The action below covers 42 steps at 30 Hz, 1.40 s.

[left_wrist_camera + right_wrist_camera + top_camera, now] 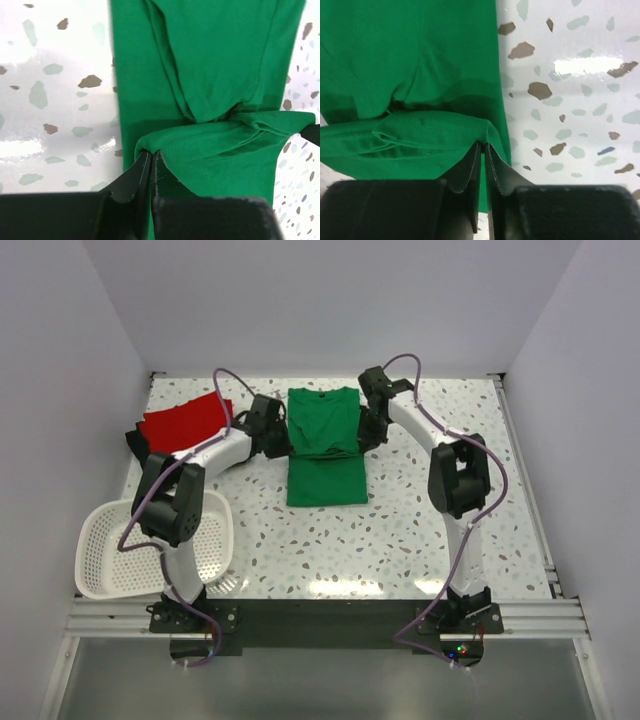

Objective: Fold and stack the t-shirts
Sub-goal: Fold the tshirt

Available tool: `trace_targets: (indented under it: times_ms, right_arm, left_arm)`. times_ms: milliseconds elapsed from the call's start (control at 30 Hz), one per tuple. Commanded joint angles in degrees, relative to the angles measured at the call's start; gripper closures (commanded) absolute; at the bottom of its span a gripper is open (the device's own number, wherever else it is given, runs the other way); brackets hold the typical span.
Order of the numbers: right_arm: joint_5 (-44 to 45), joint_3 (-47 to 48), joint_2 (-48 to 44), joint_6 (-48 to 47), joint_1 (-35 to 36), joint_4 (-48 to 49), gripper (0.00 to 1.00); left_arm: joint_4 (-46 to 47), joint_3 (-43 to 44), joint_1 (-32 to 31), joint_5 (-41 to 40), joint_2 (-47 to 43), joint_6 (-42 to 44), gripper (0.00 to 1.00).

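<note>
Open table [420,530] front and right, basket [100,540] near-left, red shirt [185,420] perhaps crowding far-left

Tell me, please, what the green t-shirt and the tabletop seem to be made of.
The green t-shirt looks like soft matte knit cloth, probably cotton: it bunches and shows a stitched hem. The tabletop looks hard and glossy, terrazzo-patterned, stone or laminate: glare reflects.

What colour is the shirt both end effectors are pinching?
Plain bright green. The green t-shirt shows best in the top external view.
</note>
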Motion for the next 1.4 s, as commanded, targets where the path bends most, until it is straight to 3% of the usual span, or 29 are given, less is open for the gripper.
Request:
trace_targets:
  times_ms: [0, 33, 67, 100, 133, 167, 333, 533, 833, 1367]
  right_arm:
    - [-2.40, 5.27, 2.27, -1.70, -0.75, -0.74, 0.87]
    - [-3.01, 6.32, 2.72, -2.05, -0.93, -0.91, 0.77]
    - [-3.54, 8.59, 3.16, -2.67, -0.93, -1.26, 0.67]
    - [-3.55, 9.40, 3.25, -2.93, -1.01, -1.53, 0.56]
    - [-3.55, 10.02, 2.99, -3.28, -1.01, -1.44, 0.52]
    - [-3.46, 10.46, 2.64, -3.90, -1.02, -1.18, 0.50]
    - [-3.54, 6.52, -2.02, -5.13, -1.02, 0.75, 0.46]
    - [-6.61, -7.09, -10.01, -5.22, -0.93, 3.74, 0.47]
    - [-11.36, -31.44, -20.04, -2.67, -0.75, 11.56, 0.57]
    - [-14.45, -36.38, -20.40, -0.92, -0.31, 14.64, 0.64]
  left_arm:
    - [-2.71, 3.33, 1.71, -2.65, 0.76, -2.42, 0.93]
    - [-2.80, 3.33, 1.80, -2.65, 0.76, -2.86, 0.62]
    - [-2.80, 3.42, 1.81, -2.74, 0.50, -3.39, 0.48]
    - [-2.89, 3.50, 1.81, -3.00, 0.32, -3.48, 0.38]
    - [-2.45, 3.33, 1.81, -2.92, -0.46, -3.74, 0.29]
    - [-2.01, 2.63, 1.72, -2.74, -0.99, -3.66, 0.27]
    - [-0.34, -1.41, 1.72, -1.16, -5.64, -2.78, 0.26]
    - [2.20, -10.89, 1.28, 1.21, -12.23, -2.78, 0.32]
    - [4.14, -21.36, -2.76, 0.86, -17.34, -4.62, 0.34]
    - [4.50, -28.40, -4.79, -0.98, -22.35, -7.61, 0.35]
